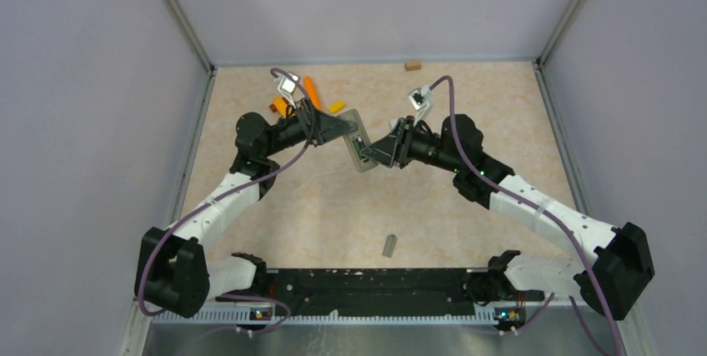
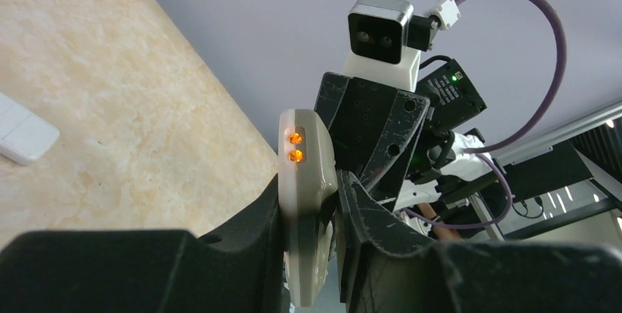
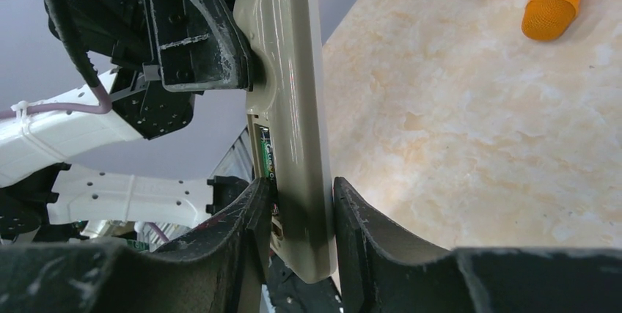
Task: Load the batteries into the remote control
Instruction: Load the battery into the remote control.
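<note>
1. The remote (image 1: 360, 141) is in the air over the table (image 1: 283, 206) centre, not resting on it. L gripper (image 1: 340, 128) is closed on one end from 10 o'clock. R gripper (image 1: 377, 150) is closed on the other end from 4 o'clock.
2. In the R wrist view the open bay (image 3: 273, 214) faces 9 o'clock. One battery (image 3: 265, 153) w/ green label sits inside, just above the R finger (image 3: 242, 210). I find no other batteries in any view; maybe they are inside, maybe hidden.
3. The step in hand, as I judge, is a re-grip of the remote btw. the two arms so the bay is reachable.
4. To do it well, only one gripper lets go at a time. The other clamps firm on the long sides, not over the bay.
5. The R finger seems to press on the bay's low end. Better to shift this grip off before any push on the cell.
6. Turn the bay approx. upward before release, else the cell can slip out.
7. A grey piece (image 1: 388, 244) lies at 6 o'clock from the remote, near the bases. Prob. it is the cover, but I cannot be sure.
</note>
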Robot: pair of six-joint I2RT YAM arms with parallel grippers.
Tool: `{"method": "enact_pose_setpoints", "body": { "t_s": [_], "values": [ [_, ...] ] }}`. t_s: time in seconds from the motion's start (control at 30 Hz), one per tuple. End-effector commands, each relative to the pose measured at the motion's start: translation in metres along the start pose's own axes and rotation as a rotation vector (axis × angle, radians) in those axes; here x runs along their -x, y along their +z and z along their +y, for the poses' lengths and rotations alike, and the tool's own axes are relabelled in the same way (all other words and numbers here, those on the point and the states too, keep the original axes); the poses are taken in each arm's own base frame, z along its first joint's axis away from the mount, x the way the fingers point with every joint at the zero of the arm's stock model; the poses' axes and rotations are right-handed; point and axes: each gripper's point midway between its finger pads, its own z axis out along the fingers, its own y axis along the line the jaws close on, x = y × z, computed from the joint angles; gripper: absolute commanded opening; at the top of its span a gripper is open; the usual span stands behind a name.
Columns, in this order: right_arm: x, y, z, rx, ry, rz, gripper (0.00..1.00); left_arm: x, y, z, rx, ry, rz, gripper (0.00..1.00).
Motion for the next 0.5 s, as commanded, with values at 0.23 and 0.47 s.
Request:
{"method": "enact_pose_setpoints", "body": {
  "t_s": [0.23, 0.47],
  "values": [
    [0.016, -0.016, -0.003, -0.061, -0.064, -0.073, 0.73, 0.007, -0.010, -0.015, -0.001, 0.105, -0.026, 0.00],
    [0.012, -0.042, -0.009, -0.154, -0.107, -0.041, 0.79, 0.019, -0.032, 0.020, 0.155, 0.109, -0.128, 0.00]
  ]
}}
